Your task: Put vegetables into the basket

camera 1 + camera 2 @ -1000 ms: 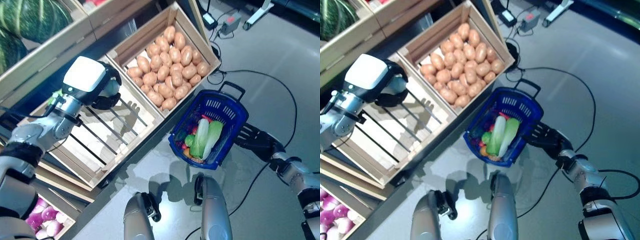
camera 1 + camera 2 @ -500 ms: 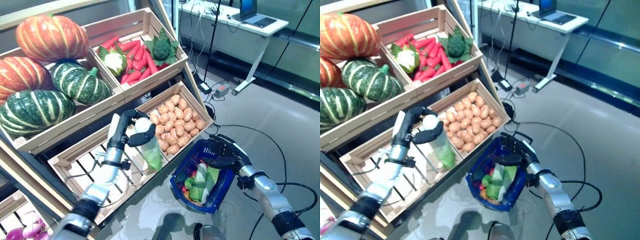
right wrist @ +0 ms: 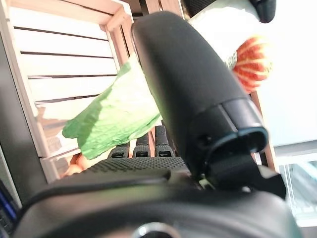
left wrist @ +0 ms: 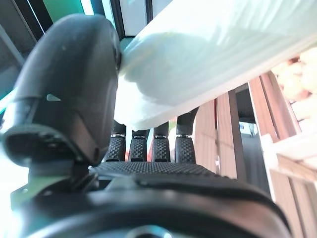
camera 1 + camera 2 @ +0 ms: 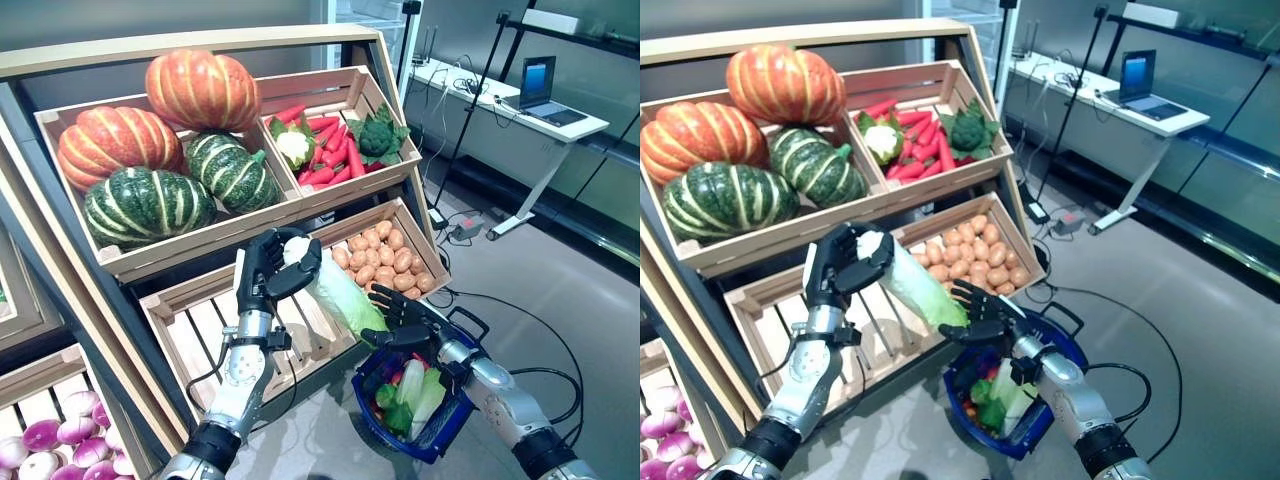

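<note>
Here, operator, you had this before you:

Left hand: your left hand [image 5: 268,272] was raised in front of the shelf stand, its fingers [image 4: 147,148] and thumb curled round the white stalk end of a napa cabbage [image 5: 335,288]; the left wrist view showed the pale stalk pressed between thumb and fingers.
Napa cabbage: you held it slanting down toward your right, white end in the left hand, green leafy end low, just above the basket [image 5: 448,430].
Right hand: your right hand [image 5: 408,318] sat at the leafy tip of the cabbage, over the basket. Its fingers [image 3: 142,146] looked spread and fairly straight beside the leaf; whether they actually touched it you could not tell for sure from these views.
Basket: blue plastic, on the floor by the stand, below your right hand. It already held green and white leafy vegetables [image 5: 418,391] with something red among them.
Lower right crate: filled with potatoes [image 5: 382,260], just behind the cabbage.
Lower left crate: a slatted wooden crate [image 5: 200,335] behind your left forearm.
Top shelf: orange and green striped pumpkins [image 5: 160,150] in one crate; red carrots [image 5: 332,155], a cauliflower and broccoli in the next.
Background: a desk with a laptop [image 5: 545,88] stood well apart, to your right.
</note>
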